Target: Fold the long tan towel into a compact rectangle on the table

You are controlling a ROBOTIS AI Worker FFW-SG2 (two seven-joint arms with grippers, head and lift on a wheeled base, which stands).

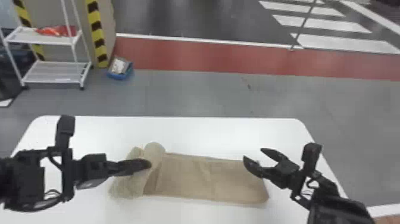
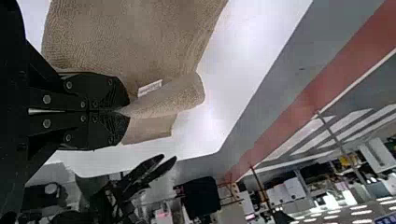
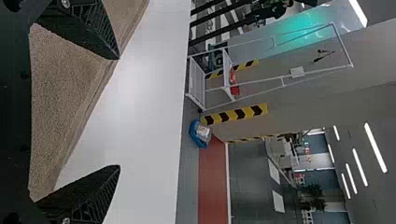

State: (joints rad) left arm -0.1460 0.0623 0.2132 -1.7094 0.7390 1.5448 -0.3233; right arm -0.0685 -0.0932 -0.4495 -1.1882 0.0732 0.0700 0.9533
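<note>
The tan towel [image 1: 190, 178] lies lengthwise on the white table, its left end raised and bunched. At that raised end is my left gripper [image 1: 148, 164]; in the left wrist view the left gripper [image 2: 122, 112] is shut on a pinched fold of the towel [image 2: 173, 95], near a small white label. Over the towel's right end, my right gripper [image 1: 252, 153] has its fingers spread with nothing between them. In the right wrist view the right gripper [image 3: 119, 112] stands open, one finger in front of the towel [image 3: 65, 93] and the other by its edge.
The white table [image 1: 223, 129] extends beyond the towel on all sides. On the floor past it stand a white shelf rack [image 1: 56, 71] and a blue bin [image 1: 120, 73], both at the far left.
</note>
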